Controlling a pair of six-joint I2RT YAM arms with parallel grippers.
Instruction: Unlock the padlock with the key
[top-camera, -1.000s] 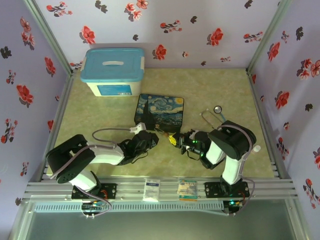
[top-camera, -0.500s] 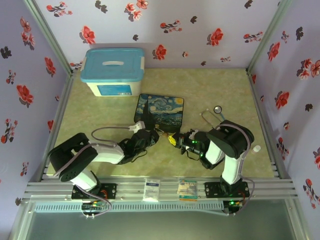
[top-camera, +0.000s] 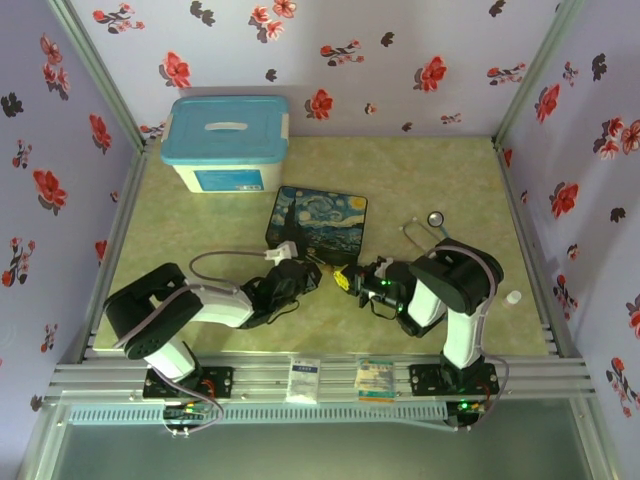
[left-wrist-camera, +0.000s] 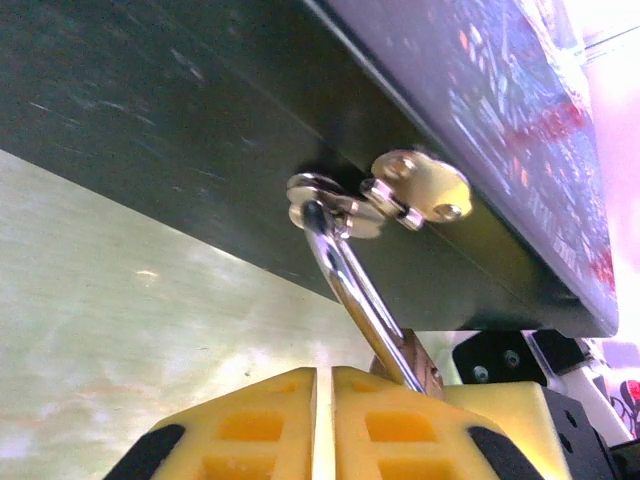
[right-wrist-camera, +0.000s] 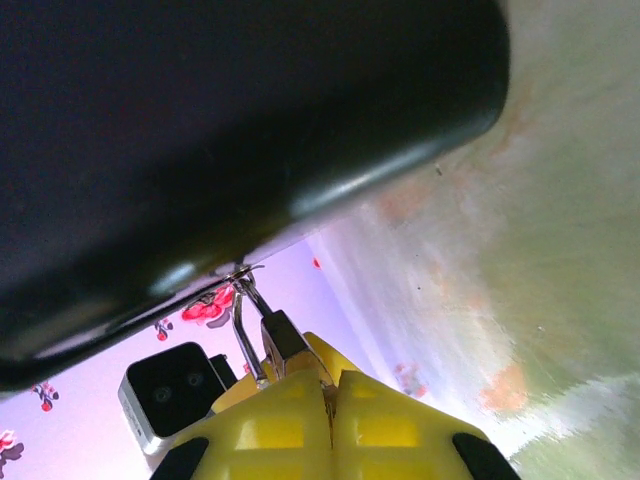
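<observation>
The brass padlock (left-wrist-camera: 420, 362) hangs by its silver shackle (left-wrist-camera: 352, 287) from the hasp (left-wrist-camera: 325, 195) on the painted box's dark front side (left-wrist-camera: 150, 110). In the left wrist view my left gripper (left-wrist-camera: 323, 400) is shut just under it, with only a thin slit between the yellow fingers and nothing in it. The padlock's body sits just past one fingertip. My right gripper (right-wrist-camera: 326, 385) is shut at the padlock's (right-wrist-camera: 283, 340) underside, and a thin strip of metal, the key (right-wrist-camera: 322, 378), runs into its seam. From above, both grippers (top-camera: 315, 275) (top-camera: 348, 280) meet at the padlock (top-camera: 335, 271).
The painted box (top-camera: 322, 220) lies mid-table. A blue-lidded bin (top-camera: 228, 140) stands at the back left. A stethoscope (top-camera: 425, 228) lies to the right of the box. A small white thing (top-camera: 513, 297) sits by the right wall. Two cards (top-camera: 303, 378) rest on the front rail.
My left arm has crept right and forward, bringing its gripper closer to the padlock. The right arm has shifted slightly left, still shut.
</observation>
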